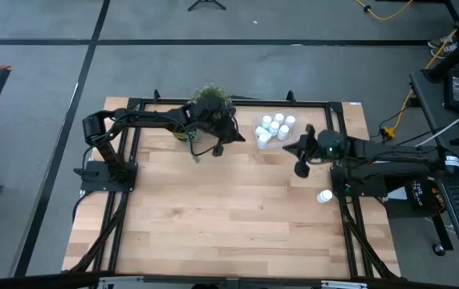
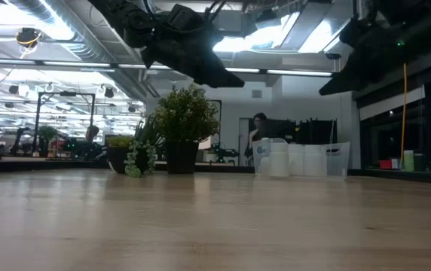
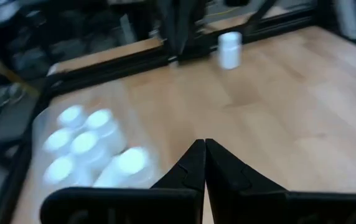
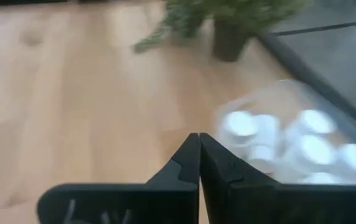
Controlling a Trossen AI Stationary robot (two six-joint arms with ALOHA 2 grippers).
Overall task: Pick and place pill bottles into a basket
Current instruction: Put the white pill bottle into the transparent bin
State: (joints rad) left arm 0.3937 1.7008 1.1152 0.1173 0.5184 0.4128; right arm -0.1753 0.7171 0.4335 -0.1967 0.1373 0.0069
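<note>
Several white pill bottles (image 1: pixel 274 128) stand upright in the clear plastic basket (image 1: pixel 259 142) at the table's far right; they also show in the low view (image 2: pixel 279 159) and both wrist views (image 3: pixel 84 146) (image 4: pixel 302 149). One more white bottle (image 1: pixel 324 196) stands alone on the table by the right edge, also in the left wrist view (image 3: pixel 229 48). My left gripper (image 1: pixel 237 138) is shut and empty, raised just left of the basket. My right gripper (image 1: pixel 287 148) is shut and empty, raised just right of the basket.
A green potted plant (image 1: pixel 209 103) with a trailing sprig (image 1: pixel 188 136) stands at the table's far edge, under my left arm. Black frame rails (image 1: pixel 229 103) run along the table's edges. Bare wooden tabletop (image 1: pixel 229 209) spreads across the middle and near side.
</note>
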